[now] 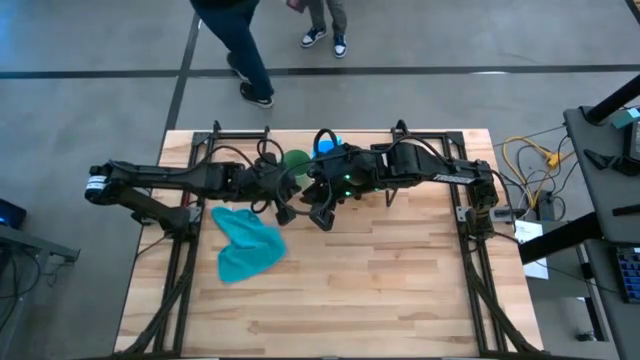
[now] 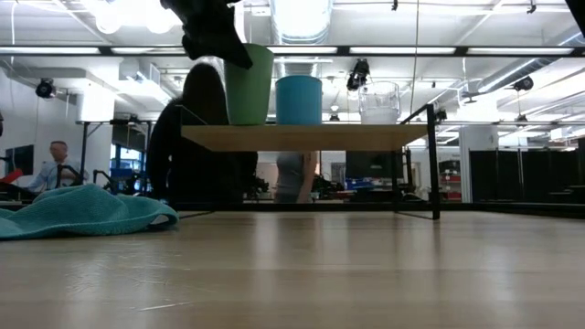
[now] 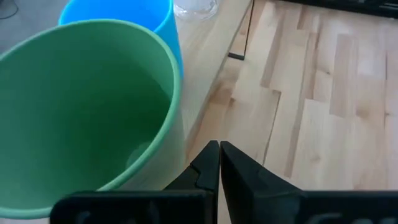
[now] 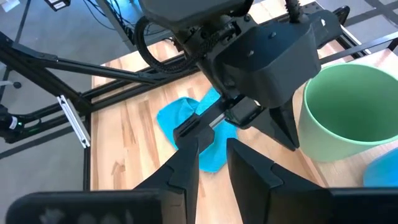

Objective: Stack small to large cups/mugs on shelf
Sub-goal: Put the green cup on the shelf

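Shelf (image 2: 306, 138): along the table's far edge, all three cups in a row on it.
Green cup (image 2: 249, 85): at one end of the shelf; light, stiff plastic, likely slick. Pinch the rim wall.
Blue cup (image 2: 299, 100): middle, just beside the green.
Glass cup (image 2: 379, 102): other end; fragile, grip gently.
Left gripper (image 3: 219, 163): fingers pressed together, empty, beside the green cup.
Right gripper (image 4: 211, 163): narrow gap, nothing held, hovering nearby.

Green cup (image 3: 87, 112) beside closed fingers (image 3: 205, 168) — apparently apart
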`<act>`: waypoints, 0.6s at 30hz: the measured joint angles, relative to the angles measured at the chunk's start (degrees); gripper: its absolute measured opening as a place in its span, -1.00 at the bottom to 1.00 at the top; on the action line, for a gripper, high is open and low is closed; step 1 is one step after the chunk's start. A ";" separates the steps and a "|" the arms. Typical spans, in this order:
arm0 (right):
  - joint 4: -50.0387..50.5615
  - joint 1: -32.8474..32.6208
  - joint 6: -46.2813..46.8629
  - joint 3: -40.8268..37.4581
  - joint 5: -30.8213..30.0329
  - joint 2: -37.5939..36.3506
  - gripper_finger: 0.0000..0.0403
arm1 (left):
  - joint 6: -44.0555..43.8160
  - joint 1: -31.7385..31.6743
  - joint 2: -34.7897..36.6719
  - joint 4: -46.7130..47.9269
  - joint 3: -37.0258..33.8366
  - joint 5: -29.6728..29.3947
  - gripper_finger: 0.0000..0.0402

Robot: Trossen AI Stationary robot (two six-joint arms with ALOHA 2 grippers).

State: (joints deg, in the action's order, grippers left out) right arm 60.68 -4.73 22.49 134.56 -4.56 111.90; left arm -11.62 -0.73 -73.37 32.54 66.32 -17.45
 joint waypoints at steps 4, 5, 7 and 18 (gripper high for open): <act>0.00 0.00 -0.08 0.00 0.00 0.00 -0.60 | 0.00 -0.01 -0.23 0.08 0.00 -2.32 -1.00; 0.00 0.00 -0.14 0.00 0.00 0.00 -0.60 | 0.00 -0.04 -0.23 0.06 0.00 -2.83 -1.00; 0.03 0.00 -0.21 0.00 0.00 0.00 -0.59 | 0.00 -0.04 -0.23 0.02 0.02 -3.66 -1.00; 0.12 0.00 -0.67 0.00 0.00 0.00 -0.61 | 0.04 -1.13 -0.16 0.06 0.00 -5.60 -1.00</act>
State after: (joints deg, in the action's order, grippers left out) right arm 60.80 -4.73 21.82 134.56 -4.56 111.90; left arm -11.58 -1.87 -73.54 32.60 66.32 -23.06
